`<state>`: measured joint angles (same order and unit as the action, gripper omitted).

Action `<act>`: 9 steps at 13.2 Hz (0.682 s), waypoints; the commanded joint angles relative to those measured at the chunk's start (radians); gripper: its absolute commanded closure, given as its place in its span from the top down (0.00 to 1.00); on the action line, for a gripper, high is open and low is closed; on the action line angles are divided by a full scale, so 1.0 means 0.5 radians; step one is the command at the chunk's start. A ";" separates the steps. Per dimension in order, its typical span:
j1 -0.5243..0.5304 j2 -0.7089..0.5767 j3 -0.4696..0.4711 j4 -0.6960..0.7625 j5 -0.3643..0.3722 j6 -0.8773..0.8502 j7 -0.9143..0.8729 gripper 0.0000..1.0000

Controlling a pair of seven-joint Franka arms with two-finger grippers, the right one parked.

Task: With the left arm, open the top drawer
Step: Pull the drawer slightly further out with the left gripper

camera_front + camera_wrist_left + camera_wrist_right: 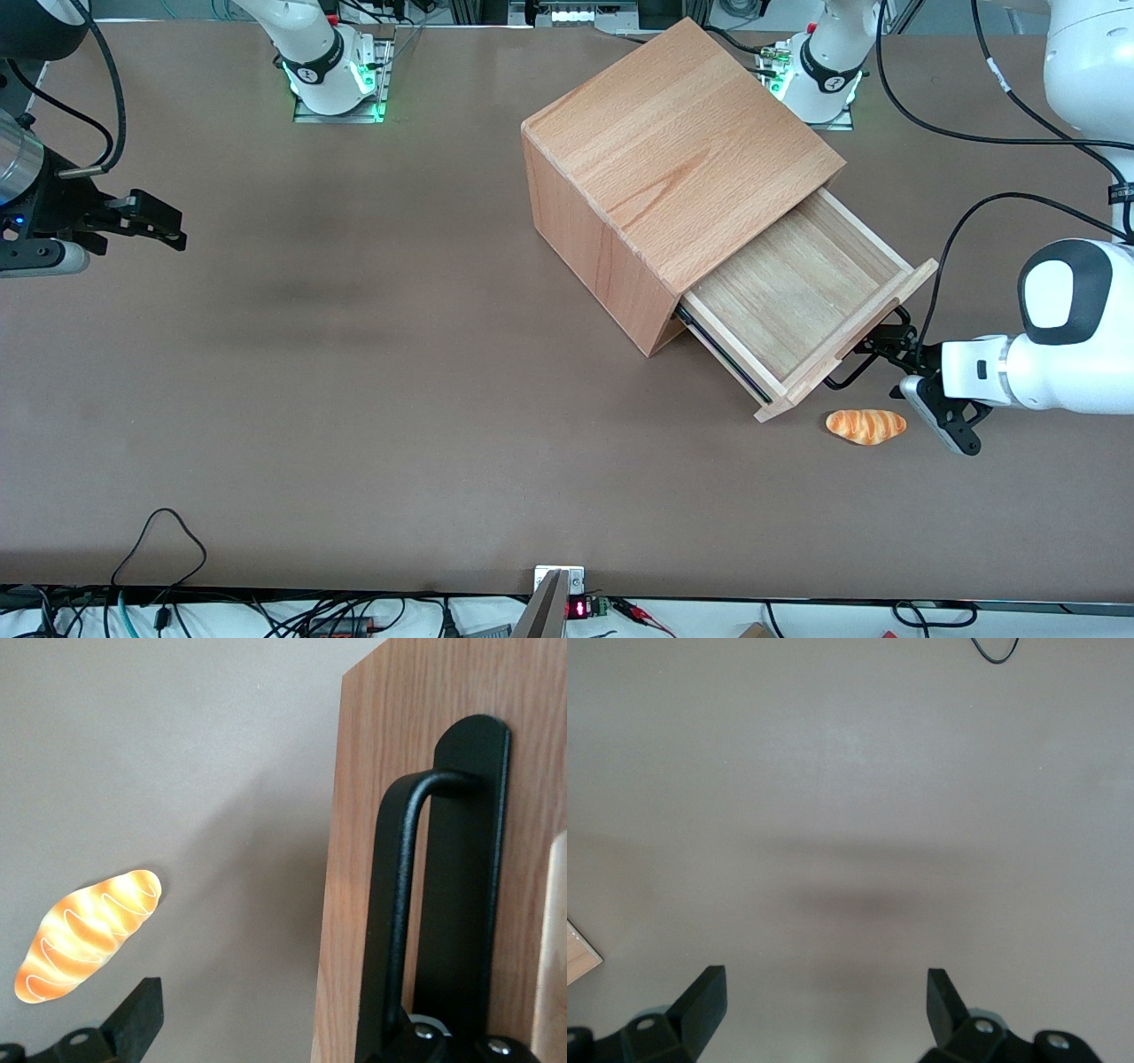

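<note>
The top drawer [788,297] stands pulled well out of the wooden cube casing [673,151], and its tray is bare inside. Its flat front panel [354,815] carries a thin black U-shaped handle [394,904] that faces the working arm's end of the table. The left arm [1054,354] reaches in low, with its gripper [886,344] right at the handle [846,372]. In the left wrist view the gripper [261,1028] is open. One finger [137,1019] hangs over bare table beside the panel. The other finger shows at the handle bar.
An orange-striped bread roll [866,425] lies on the brown table [354,354] just nearer the front camera than the gripper, also visible from the wrist [89,935]. A dark slide rail shows along the side of the open drawer.
</note>
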<state>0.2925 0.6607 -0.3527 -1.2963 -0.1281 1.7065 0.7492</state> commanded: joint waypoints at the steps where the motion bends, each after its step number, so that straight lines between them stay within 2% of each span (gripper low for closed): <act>1: 0.019 0.028 0.052 0.116 -0.038 -0.136 -0.044 1.00; 9: 0.035 0.053 0.077 0.153 -0.155 -0.191 -0.066 1.00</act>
<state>0.2929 0.6874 -0.3290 -1.2555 -0.1873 1.6634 0.7148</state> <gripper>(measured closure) 0.000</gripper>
